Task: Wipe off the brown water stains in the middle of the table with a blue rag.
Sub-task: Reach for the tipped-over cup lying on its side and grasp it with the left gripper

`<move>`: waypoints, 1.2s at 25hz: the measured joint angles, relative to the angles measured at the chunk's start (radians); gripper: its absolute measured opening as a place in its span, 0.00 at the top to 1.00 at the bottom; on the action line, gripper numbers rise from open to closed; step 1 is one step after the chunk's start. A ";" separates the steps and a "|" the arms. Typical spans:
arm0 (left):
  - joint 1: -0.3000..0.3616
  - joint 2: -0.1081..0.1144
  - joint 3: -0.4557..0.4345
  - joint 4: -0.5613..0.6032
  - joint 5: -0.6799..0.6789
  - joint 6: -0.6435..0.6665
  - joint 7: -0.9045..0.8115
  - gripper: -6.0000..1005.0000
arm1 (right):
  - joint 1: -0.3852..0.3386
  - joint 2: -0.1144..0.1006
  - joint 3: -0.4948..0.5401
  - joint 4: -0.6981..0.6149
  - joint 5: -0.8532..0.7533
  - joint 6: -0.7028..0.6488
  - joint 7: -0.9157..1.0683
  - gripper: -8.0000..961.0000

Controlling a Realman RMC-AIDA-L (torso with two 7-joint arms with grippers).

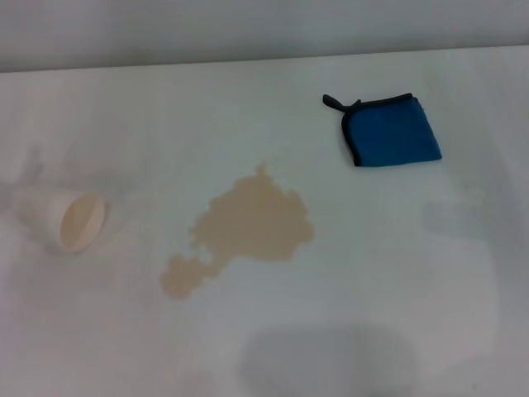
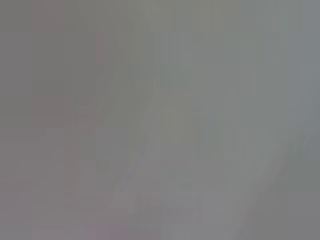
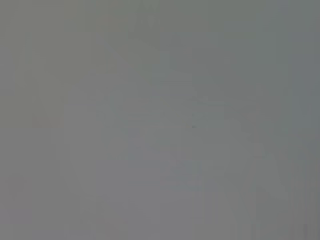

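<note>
The brown water stains (image 1: 252, 225) lie as a light tan blotchy puddle in the middle of the white table (image 1: 397, 273), with a smaller lobe (image 1: 183, 276) at its near left. The blue rag (image 1: 391, 131) lies folded flat at the far right, with black edge trim and a short black loop (image 1: 337, 103) at its far left corner. It is apart from the stains. Neither gripper shows in the head view. Both wrist views show only plain grey, with no fingers and no objects.
A white paper cup (image 1: 64, 217) lies on its side at the left of the table, its tan inside facing the right. The table's far edge (image 1: 264, 59) meets a grey wall. A faint grey shadow (image 1: 331, 360) falls on the near middle.
</note>
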 joint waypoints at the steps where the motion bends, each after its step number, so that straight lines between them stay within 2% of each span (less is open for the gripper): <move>1: -0.018 0.008 0.040 -0.060 0.022 0.012 -0.066 0.12 | 0.000 0.000 0.000 0.000 0.000 0.000 0.000 0.15; 3: -0.042 0.027 0.097 -0.160 0.066 0.019 -0.177 0.12 | 0.000 -0.001 0.000 0.000 0.000 0.000 0.000 0.15; 5: -0.057 0.049 0.106 -0.222 0.121 0.028 -0.228 0.12 | 0.001 -0.001 0.000 -0.001 0.000 0.002 0.000 0.15; 6: -0.057 0.049 0.106 -0.222 0.121 0.028 -0.228 0.12 | 0.001 -0.001 0.000 -0.001 0.001 0.004 0.000 0.15; 8: -0.080 0.100 0.107 -0.299 0.255 0.068 -0.259 0.12 | 0.002 -0.001 0.000 -0.001 0.002 0.009 0.000 0.15; 12: -0.123 0.147 0.108 -0.370 0.444 0.102 -0.269 0.12 | 0.003 -0.001 0.000 -0.001 0.003 0.018 0.000 0.15; 14: -0.164 0.171 0.108 -0.415 0.588 0.118 -0.242 0.12 | 0.006 0.000 0.000 -0.001 0.003 0.032 0.000 0.15; 18: -0.248 0.202 0.110 -0.472 0.763 0.124 -0.186 0.12 | 0.011 0.000 0.000 -0.001 0.009 0.075 0.000 0.15; 19: -0.248 0.202 0.110 -0.472 0.763 0.124 -0.186 0.12 | 0.011 0.000 0.000 -0.001 0.009 0.075 0.000 0.15; 24: -0.312 0.233 0.110 -0.496 0.861 0.144 -0.122 0.12 | 0.014 0.000 0.000 0.000 0.042 0.102 0.000 0.15; 30: -0.396 0.246 0.111 -0.544 1.085 0.158 -0.105 0.12 | 0.014 0.005 0.000 0.001 0.051 0.147 0.000 0.15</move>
